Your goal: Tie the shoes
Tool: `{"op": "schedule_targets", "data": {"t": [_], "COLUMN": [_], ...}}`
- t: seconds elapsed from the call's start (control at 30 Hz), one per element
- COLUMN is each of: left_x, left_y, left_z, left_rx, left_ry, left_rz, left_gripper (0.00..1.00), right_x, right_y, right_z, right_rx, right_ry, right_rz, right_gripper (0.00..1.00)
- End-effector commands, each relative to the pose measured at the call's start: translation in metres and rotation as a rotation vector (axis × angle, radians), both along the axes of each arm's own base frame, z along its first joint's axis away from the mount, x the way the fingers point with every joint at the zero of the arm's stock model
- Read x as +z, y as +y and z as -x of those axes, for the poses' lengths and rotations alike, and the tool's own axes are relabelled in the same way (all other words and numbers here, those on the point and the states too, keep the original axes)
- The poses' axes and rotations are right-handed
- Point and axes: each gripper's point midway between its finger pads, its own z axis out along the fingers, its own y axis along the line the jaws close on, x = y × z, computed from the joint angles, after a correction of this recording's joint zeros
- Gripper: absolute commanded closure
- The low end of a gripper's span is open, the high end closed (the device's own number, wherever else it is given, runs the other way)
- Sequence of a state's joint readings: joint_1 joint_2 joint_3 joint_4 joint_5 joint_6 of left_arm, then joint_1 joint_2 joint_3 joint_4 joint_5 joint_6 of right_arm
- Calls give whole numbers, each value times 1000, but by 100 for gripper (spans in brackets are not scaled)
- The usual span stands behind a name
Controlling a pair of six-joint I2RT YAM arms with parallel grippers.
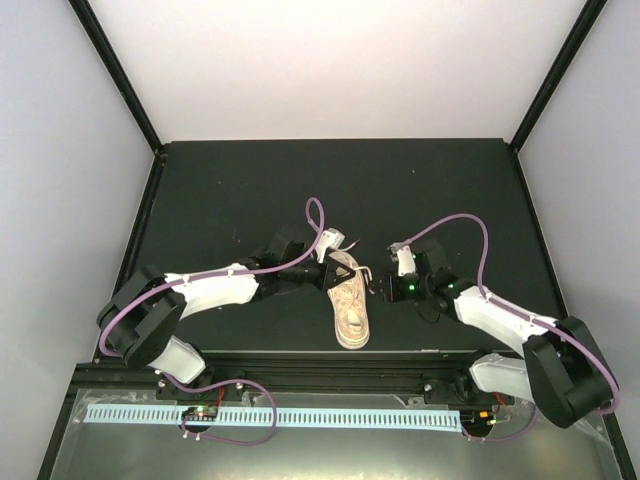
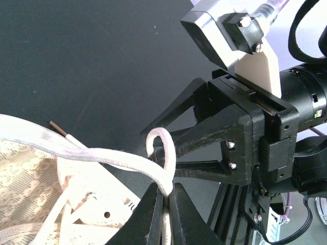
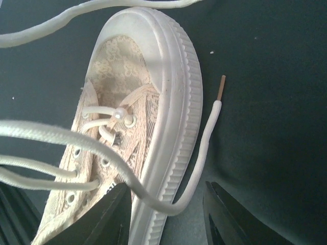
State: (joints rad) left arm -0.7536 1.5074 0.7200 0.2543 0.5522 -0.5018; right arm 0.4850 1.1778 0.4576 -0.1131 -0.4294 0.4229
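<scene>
The shoe [image 1: 350, 308] is a small beige-pink sneaker with a pale sole, lying mid-table with its toe toward the far side. My left gripper [image 1: 326, 268] sits at its far left and is shut on an off-white lace [image 2: 102, 155], which loops up out of the pinched fingertips [image 2: 153, 204]. My right gripper [image 3: 166, 206] is open beside the sole [image 3: 173, 117]. A bend of the other lace [image 3: 196, 173] lies between its fingers, touching neither; its brown-tipped end [image 3: 221, 84] rests on the mat. The right gripper's fingers [image 2: 199, 166] point at the shoe.
A black mat [image 1: 450, 190] covers the table, bounded by black frame posts and white walls. A held lace loop [image 1: 316, 212] rises from the left gripper. A perforated white strip [image 1: 300, 415] runs along the near edge, behind the arm bases.
</scene>
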Motion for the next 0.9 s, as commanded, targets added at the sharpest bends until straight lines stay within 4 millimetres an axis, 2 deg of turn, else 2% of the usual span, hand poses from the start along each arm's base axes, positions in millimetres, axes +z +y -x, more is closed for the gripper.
{"op": "schedule_targets", "data": {"t": [0.0,0.1,0.23,0.37,0.5,0.73,0.87], "left_x": [15,16,18,16,17,22,22], "left_y": [-6,-5,-3,-2,-2,-2,-2], "left_z": [-5,-5,-5,-4,-3,-1,1], "left_rx": [-14,-11,-6,-4,-8,-14,-28], "left_ry": [-17,-19,-26,-24,-25,-35,-35], "left_rz": [29,28,25,20,20,31,30], "left_gripper": [99,98,98,99,98,98,99], "right_x": [6,1,2,6,21,49,59], "right_y": [12,15,19,12,2,-29,-41], "right_z": [-11,-13,-14,-19,-21,-13,-7], "right_rx": [35,53,75,33,-20,-130,-143], "right_ry": [-69,-77,-87,-91,-123,-136,-99], "right_rz": [-37,-41,-51,-7,11,107,189], "right_gripper": [60,64,76,87,98,98,90]}}
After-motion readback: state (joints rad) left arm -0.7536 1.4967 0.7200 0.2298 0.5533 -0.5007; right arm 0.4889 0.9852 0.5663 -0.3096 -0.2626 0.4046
